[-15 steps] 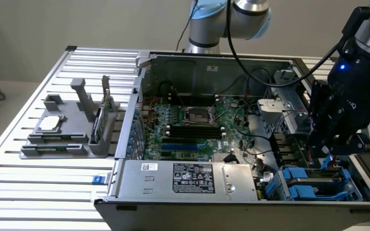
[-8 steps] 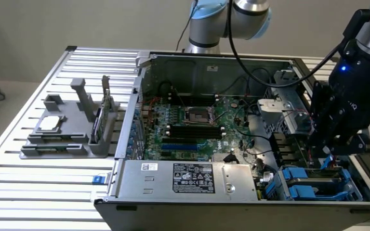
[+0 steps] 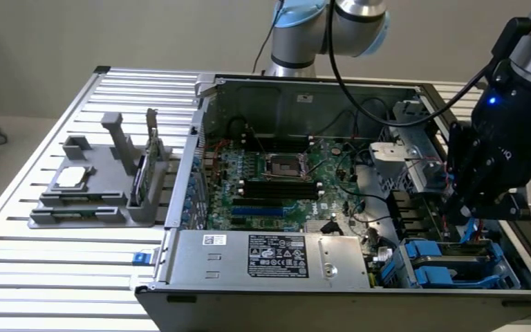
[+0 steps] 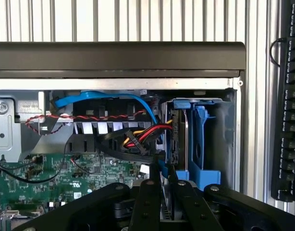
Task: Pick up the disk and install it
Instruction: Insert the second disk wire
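The disk (image 4: 178,137) stands on edge in the drive bay at the case's corner, held in its blue carrier frame (image 4: 201,144). In the exterior view the disk (image 3: 459,259) lies in the bay at the front right of the open computer case (image 3: 293,90). My gripper (image 4: 162,185) hangs directly above this bay, its black fingers (image 4: 148,202) drawn close together with only a narrow slit between them. The tips sit at the disk's near edge; I cannot tell whether they touch it. In the exterior view the gripper (image 3: 473,221) reaches down just over the bay.
Red, yellow and black power cables (image 4: 138,137) and a blue data cable (image 4: 104,96) run beside the bay. The motherboard (image 3: 275,180) fills the case floor, with the grey power-supply box (image 3: 265,259) in front. A grey fixture (image 3: 99,187) stands on the slatted table at the exterior view's left.
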